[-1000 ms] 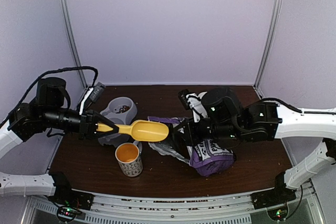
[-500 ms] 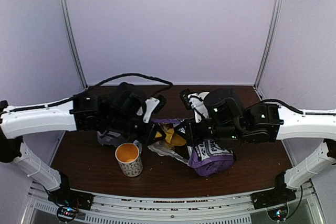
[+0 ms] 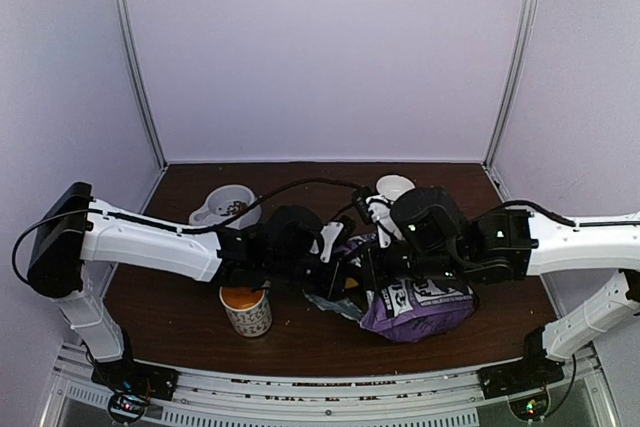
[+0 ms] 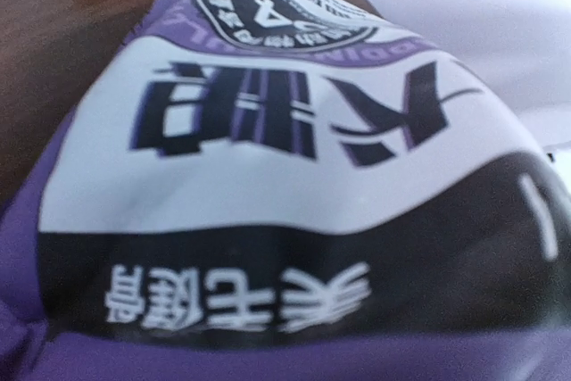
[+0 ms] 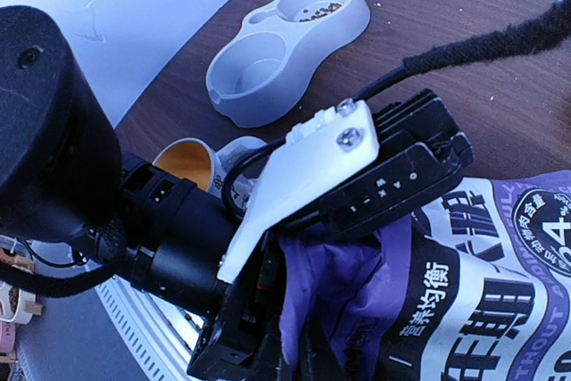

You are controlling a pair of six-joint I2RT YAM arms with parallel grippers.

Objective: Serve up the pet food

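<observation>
Kibble (image 5: 312,10) sits partly in the bowl (image 5: 268,106), the rest hidden in the bag (image 3: 420,302), whose mouth the left end effector (image 3: 337,271) has just swung into, grip unseen, while the right end effector (image 3: 368,269) stays clenched on its lip: another scooping seems begun.

Top camera looks down; 2 wrist cameras crowd the bag (image 3: 415,302).
</observation>
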